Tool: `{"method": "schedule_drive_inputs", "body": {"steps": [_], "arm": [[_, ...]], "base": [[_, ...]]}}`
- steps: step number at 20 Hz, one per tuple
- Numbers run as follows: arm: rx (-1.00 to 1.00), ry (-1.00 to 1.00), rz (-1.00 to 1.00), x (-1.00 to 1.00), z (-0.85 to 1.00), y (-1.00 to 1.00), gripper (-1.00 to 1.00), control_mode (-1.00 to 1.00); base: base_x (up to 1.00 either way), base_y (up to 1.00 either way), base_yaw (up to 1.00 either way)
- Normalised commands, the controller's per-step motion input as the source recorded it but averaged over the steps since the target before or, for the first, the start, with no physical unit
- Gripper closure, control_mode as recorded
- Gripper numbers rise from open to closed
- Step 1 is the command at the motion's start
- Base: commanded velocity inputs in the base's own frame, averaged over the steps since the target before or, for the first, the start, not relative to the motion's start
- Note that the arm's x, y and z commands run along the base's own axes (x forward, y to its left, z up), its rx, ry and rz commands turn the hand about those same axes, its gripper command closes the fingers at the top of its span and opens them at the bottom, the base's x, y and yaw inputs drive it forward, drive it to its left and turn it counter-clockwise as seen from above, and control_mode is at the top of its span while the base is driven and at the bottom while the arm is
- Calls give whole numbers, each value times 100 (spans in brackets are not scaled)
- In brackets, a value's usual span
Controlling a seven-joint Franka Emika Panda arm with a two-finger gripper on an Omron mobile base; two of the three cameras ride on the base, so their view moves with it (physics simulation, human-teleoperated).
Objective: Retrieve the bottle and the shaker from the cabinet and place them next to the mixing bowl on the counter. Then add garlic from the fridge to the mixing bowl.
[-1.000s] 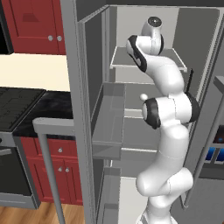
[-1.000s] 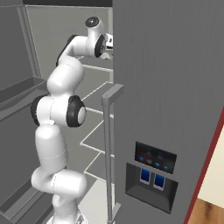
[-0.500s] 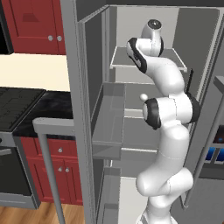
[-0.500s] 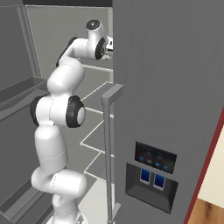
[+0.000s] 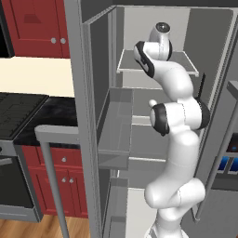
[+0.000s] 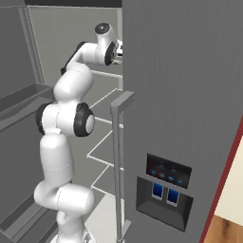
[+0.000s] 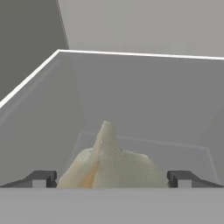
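Observation:
The garlic (image 7: pixel 111 166), a whitish lumpy bulb with a pointed top, lies on a grey shelf (image 7: pixel 144 105) of the fridge, seen close up in the hand view. My gripper (image 7: pixel 111 179) is closed on the garlic, one dark fingertip (image 7: pixel 41 178) on each side of the bulb and both touching it. In the left base view my arm reaches up to the fridge's (image 5: pixel 209 56) top shelf (image 5: pixel 130 62). The right base view has the hand (image 6: pixel 111 50) passing behind the edge of the grey fridge door (image 6: pixel 190 85). The black counter (image 5: pixel 56 114) and the red cabinet (image 5: pixel 37 23) stand at the left.
The fridge's left door stands open with a grey door bin (image 5: pixel 114 135) and a long bar handle (image 5: pixel 51 176). The right door carries a bar handle (image 6: pixel 118 166) and a dispenser panel (image 6: pixel 166 190) close to my arm. A black stove (image 5: pixel 14 107) sits at far left.
The hand has dipped very slightly at the top shelf. The jaws have closed on the garlic, which has not moved.

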Motion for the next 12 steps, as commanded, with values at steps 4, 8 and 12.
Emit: {"method": "schedule_drive_inputs", "body": {"steps": [4,8,12], "arm": [[0,4,0,8,-23,0,-100,-100],[0,6,0,1,-47,0,-100,-100],[0,5,0,0,-37,0,-100,-100]], "base": [[0,0,0],[0,0,0],[0,0,0]]}}
